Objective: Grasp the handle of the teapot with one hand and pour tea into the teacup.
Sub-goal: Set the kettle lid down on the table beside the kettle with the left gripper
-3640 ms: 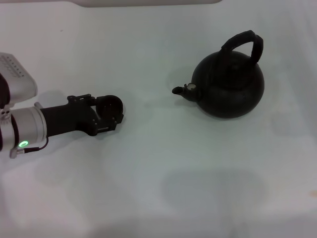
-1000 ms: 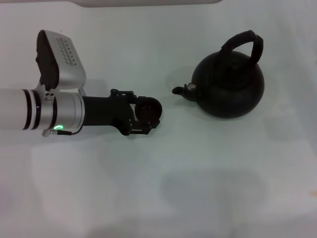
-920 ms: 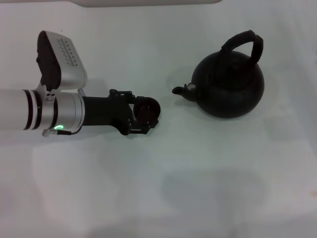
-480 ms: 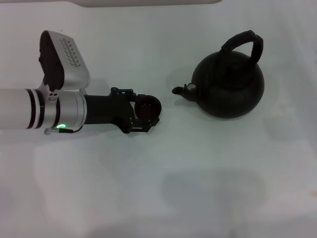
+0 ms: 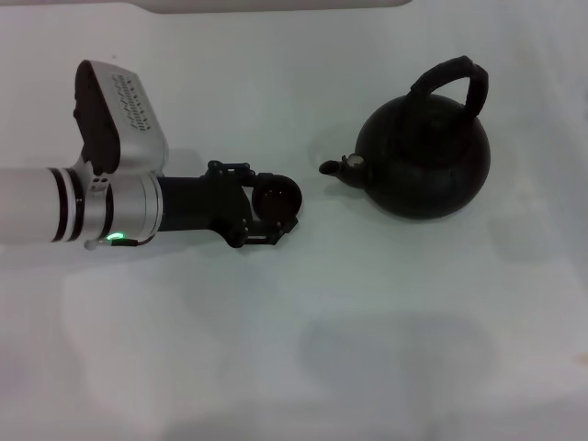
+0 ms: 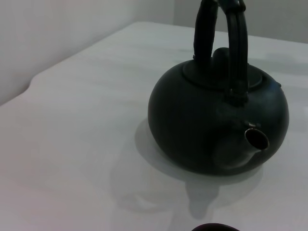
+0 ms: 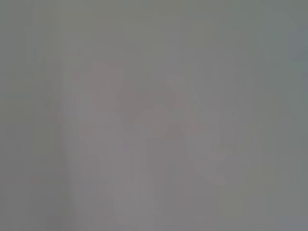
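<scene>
White plain desk (image 5: pixel 386 349) carries everything. Large round matte-black teapot (image 5: pixel 427 161) sits upright on robot's right side, spout (image 5: pixel 338 167) pointing toward left arm. Thick black arched handle (image 5: pixel 450 81) stands over lid, free, untouched. Left tool (image 5: pixel 266 209) reaches in from left, just short of spout, clamped on tiny dark round teacup (image 5: pixel 277 197). Handle lies beyond teacup, on right arm's side; right tool not visible. Pouring judged not started.
</scene>
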`<state>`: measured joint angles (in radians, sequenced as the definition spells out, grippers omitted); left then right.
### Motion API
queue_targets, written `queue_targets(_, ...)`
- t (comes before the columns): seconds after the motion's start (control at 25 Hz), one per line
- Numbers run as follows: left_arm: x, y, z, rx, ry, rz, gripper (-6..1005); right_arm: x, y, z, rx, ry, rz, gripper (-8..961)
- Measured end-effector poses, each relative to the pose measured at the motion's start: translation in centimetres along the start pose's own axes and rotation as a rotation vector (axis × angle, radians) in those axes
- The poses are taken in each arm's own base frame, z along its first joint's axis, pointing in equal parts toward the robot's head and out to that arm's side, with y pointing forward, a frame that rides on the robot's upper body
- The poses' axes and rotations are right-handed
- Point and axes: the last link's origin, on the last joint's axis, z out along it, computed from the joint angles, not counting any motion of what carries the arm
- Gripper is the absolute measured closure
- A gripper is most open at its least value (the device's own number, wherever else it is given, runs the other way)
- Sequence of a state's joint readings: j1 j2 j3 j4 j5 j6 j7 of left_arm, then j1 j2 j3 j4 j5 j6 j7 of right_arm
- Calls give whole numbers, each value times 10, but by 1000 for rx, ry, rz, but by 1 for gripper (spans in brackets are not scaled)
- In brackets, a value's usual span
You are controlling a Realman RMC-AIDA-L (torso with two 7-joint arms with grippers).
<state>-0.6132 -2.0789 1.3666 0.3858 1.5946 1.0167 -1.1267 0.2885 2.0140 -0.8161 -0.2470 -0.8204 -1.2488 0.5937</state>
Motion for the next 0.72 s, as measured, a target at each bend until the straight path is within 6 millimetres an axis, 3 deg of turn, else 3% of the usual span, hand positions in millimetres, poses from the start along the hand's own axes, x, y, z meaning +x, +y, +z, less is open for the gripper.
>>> queue_targets(0.72,-7,3,0,1,-5,0,296,-2,2,5,-11,-8,0,175)
